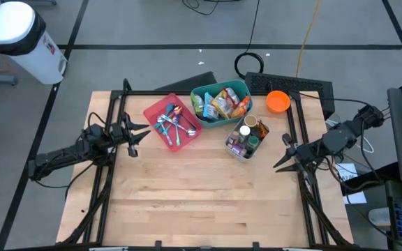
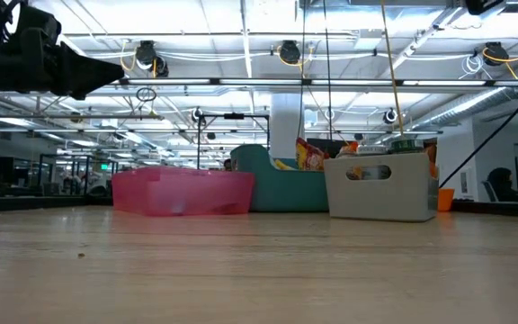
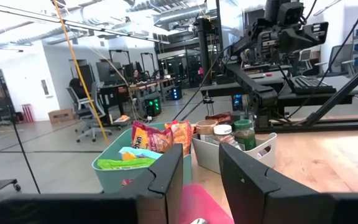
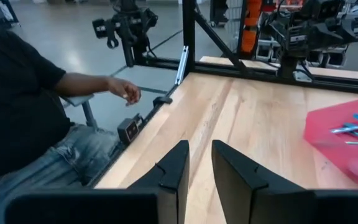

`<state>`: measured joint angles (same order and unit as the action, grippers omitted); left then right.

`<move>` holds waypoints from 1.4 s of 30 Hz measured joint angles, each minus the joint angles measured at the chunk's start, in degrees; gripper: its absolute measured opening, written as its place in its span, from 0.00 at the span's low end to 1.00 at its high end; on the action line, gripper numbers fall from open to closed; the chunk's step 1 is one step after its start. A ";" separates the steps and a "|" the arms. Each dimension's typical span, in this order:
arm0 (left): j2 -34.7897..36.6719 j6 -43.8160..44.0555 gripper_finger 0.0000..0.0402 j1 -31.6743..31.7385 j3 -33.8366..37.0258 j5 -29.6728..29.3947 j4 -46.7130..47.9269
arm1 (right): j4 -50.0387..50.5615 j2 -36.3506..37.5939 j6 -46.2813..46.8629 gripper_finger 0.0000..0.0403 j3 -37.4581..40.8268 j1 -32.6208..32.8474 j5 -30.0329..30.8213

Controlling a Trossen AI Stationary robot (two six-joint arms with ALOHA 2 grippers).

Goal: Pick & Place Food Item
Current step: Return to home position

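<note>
Food packets (image 1: 222, 102) stand in a teal bin (image 1: 202, 94) at the far middle of the table; the left wrist view shows them too (image 3: 161, 137). Beside it a pink bin (image 1: 160, 115) holds utensils, and a white bin (image 1: 237, 149) holds jars. My left gripper (image 1: 139, 137) hovers at the table's left edge, pointing toward the bins, slightly open and empty (image 3: 201, 168). My right gripper (image 1: 283, 153) hovers at the right edge, near the white bin, slightly open and empty (image 4: 199, 165).
An orange bowl (image 1: 278, 101) sits at the far right corner, with a keyboard (image 1: 288, 85) behind it. A person (image 4: 17, 106) sits past the table's near side, one hand (image 4: 124, 91) held out by the table frame. The near half of the tabletop (image 1: 201, 202) is bare wood.
</note>
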<state>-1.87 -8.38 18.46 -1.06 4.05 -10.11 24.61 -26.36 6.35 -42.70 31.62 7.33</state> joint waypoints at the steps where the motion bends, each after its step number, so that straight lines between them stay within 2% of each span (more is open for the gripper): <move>1: 0.00 0.09 0.27 0.00 0.00 0.00 0.00 | 0.67 0.30 -0.18 0.15 0.00 0.00 0.00; 8: 0.00 -0.06 0.27 0.00 0.00 0.02 0.00 | -5.74 5.51 -2.55 0.15 4.56 0.00 -0.09; 22: 0.00 -0.15 0.27 0.00 -0.02 0.07 0.00 | -10.99 26.32 -0.28 0.15 15.13 0.00 0.09; 31: 0.02 0.12 0.27 -0.02 -0.07 0.15 -0.28 | -15.76 26.15 2.59 0.15 17.49 -0.02 4.65; 37: 0.02 0.02 0.27 -0.02 -0.07 0.13 -0.37 | -37.37 25.84 2.88 0.15 27.21 -0.06 6.64; 42: 0.02 0.04 0.27 0.00 -0.07 0.13 -0.40 | -55.19 25.77 0.09 0.15 38.19 -0.04 13.38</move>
<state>-1.85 -8.35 18.46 -1.13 4.18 -10.51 -30.59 -0.58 6.44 -4.51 31.57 20.71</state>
